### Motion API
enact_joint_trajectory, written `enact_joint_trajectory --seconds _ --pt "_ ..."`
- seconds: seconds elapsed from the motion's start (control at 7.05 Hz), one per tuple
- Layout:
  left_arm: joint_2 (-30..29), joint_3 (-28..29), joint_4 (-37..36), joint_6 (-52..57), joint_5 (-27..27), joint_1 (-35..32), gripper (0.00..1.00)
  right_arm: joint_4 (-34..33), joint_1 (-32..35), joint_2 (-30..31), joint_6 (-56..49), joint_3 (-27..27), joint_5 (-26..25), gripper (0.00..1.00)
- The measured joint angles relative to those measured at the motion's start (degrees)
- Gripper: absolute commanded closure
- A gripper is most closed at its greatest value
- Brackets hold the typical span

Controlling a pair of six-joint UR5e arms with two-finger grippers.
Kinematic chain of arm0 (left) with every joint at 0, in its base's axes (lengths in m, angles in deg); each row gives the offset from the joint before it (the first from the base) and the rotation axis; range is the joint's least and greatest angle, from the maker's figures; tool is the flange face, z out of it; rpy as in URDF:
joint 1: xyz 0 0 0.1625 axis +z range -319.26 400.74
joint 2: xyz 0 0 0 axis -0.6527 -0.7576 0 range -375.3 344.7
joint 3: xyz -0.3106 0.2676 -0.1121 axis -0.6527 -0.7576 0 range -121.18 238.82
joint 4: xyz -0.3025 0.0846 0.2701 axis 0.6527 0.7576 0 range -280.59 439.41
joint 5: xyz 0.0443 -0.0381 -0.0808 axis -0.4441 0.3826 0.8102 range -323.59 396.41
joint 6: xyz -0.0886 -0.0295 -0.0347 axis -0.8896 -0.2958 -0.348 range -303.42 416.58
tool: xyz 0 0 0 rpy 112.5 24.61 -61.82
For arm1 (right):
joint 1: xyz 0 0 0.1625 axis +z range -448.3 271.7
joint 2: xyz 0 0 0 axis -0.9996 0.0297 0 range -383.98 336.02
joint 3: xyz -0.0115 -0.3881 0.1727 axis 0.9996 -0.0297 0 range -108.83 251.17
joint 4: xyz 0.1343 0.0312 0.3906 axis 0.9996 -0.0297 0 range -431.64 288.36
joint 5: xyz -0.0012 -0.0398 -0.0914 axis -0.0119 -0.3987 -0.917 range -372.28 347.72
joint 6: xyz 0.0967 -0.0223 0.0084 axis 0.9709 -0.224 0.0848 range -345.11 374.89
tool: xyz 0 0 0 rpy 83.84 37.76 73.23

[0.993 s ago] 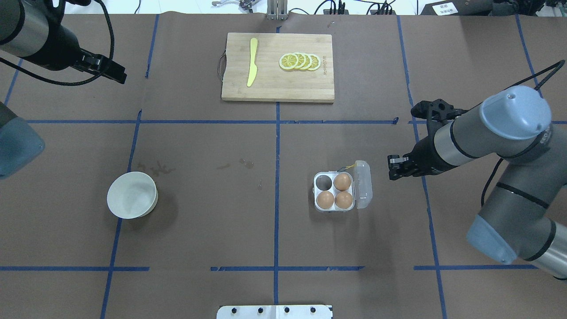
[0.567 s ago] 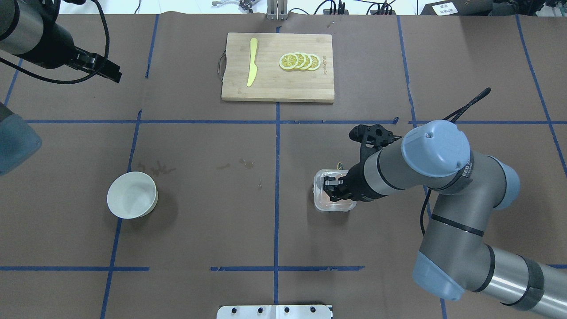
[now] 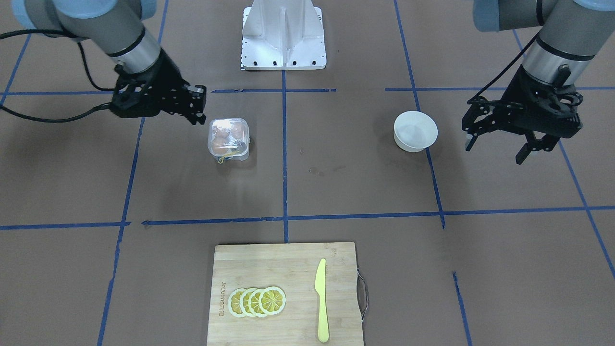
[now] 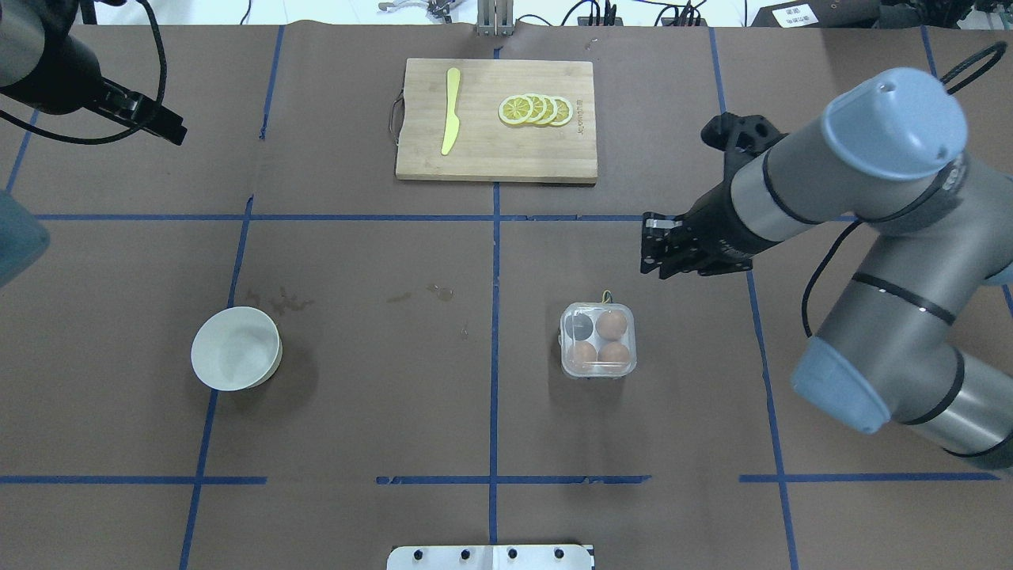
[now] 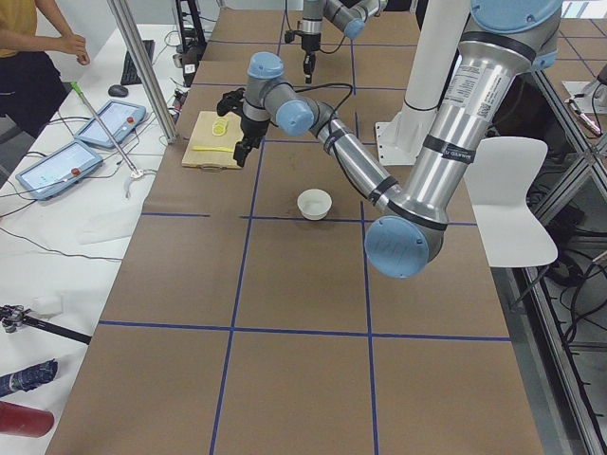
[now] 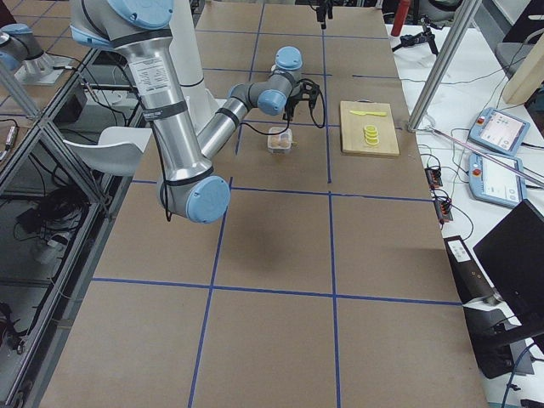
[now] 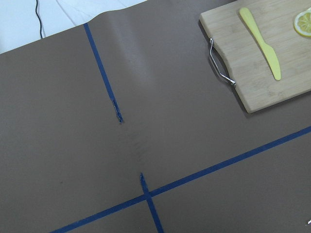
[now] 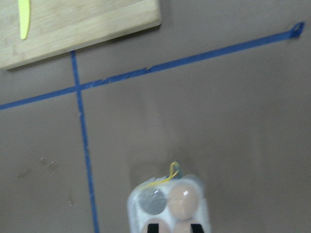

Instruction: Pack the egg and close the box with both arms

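Closure looks complete: box point(image 4: 597, 351) lid sits shut over three eggs point(image 4: 611, 324), one cell empty. Right gripper point(image 4: 650, 247), nearly shut, and left gripper point(image 3: 495, 151), open, hang empty, apart from it. Next move likely calls for confirming the latch.

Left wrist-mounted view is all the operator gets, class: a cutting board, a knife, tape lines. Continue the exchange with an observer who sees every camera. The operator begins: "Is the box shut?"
Observer: Yes, the box has its clear lid down.
Operator: Is every cell filled?
Observer: No. It holds three eggs; the fourth cell shows dark grey, with no egg.
Operator: Where is the right tool?
Observer: The right tool hangs nearly shut, holding nothing, apart from the box, on its cutting-board side.
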Motion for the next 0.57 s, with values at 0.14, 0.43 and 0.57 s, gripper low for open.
enact_joint_trajectory --seconds 0.14,0.43,0.57 --pt "2.1 0.5 0.1 4.9 1.6 -2.6 0.00 -0.2 5.2 3.8 -8.3 -0.4 3.4 0.00" --pt "6.5 3.9 0.1 18.1 6.8 -10.6 0.00 -3.5 18.1 10.6 -31.9 -4.2 9.3 0.00" --pt "8.4 6.6 -0.1 21.9 9.4 -13.9 0.00 -6.8 24.4 12.4 -45.5 -7.4 10.8 0.00"
